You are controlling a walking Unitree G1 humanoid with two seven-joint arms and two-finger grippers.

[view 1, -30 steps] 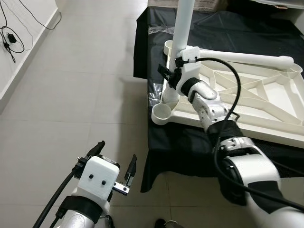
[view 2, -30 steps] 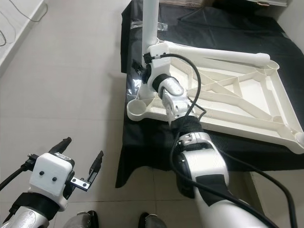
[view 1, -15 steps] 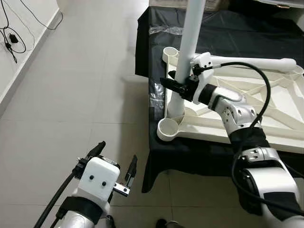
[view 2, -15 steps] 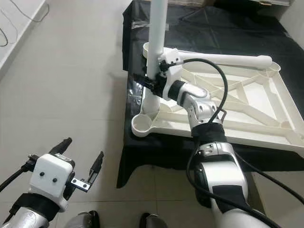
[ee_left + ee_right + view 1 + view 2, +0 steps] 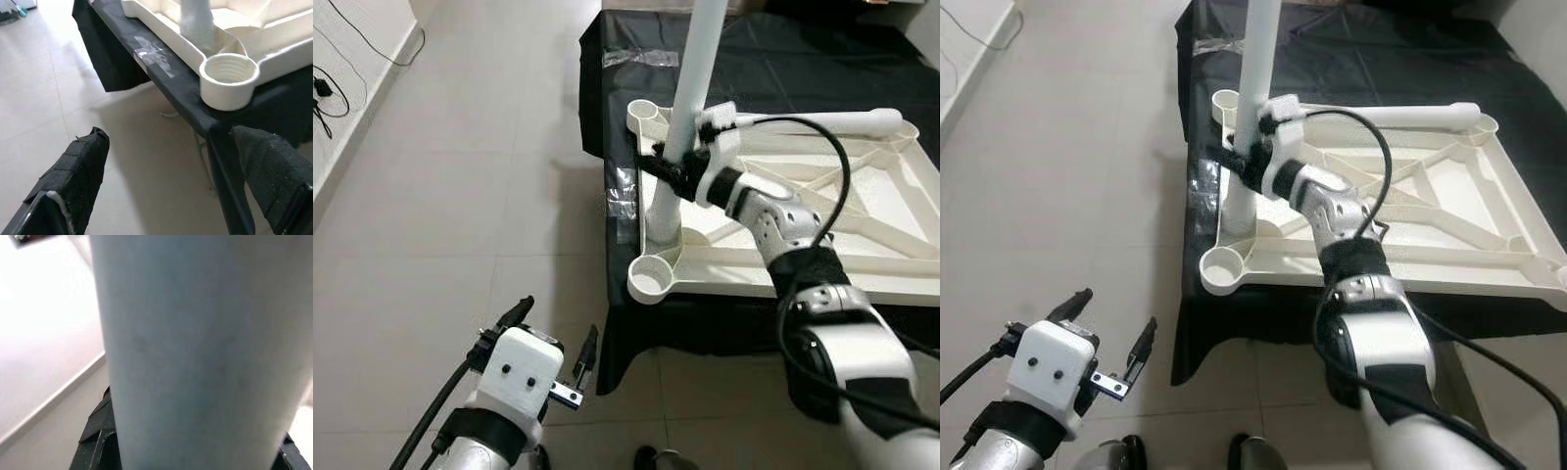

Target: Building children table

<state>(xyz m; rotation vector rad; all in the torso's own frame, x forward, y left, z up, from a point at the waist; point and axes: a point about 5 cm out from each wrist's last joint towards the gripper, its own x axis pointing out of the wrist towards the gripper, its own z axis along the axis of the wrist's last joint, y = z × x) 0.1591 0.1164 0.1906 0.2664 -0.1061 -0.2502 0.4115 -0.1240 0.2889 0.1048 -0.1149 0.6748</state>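
- Gripping a white table leg (image 5: pixel 690 93), the right gripper (image 5: pixel 672 168) has its black fingers closed around the tube partway up its height; the tube's foot stands on the upturned white tabletop (image 5: pixel 862 211), just below the gripper and a little in from the near corner.
- In the right wrist view the leg (image 5: pixel 195 342) lies flush between the finger pads (image 5: pixel 95 431), with pale floor beyond it.
- An empty threaded corner socket (image 5: pixel 652 281) sits below the right gripper, at the tabletop's nearest corner, just beside the foot of the held leg.
- A second empty socket (image 5: pixel 644 111) lies just beyond the gripper, at the far corner of the same edge.
- Another white leg (image 5: pixel 832 121) lies flat along the far rim of the tabletop, behind the right wrist.
- A black cloth (image 5: pixel 783 49) covers the support under the tabletop and hangs over its edge; a strip of clear tape (image 5: pixel 623 191) sits on the hanging edge beneath the gripper.
- The left gripper (image 5: pixel 552 338) hovers over the tiled floor (image 5: pixel 460 196) with its fingers spread apart, holding nothing; the near socket (image 5: pixel 229 81) lies ahead of its fingertips (image 5: pixel 78 171), apart from them.
- Dark cables (image 5: pixel 328 93) hang against the wall, well away from the left gripper.
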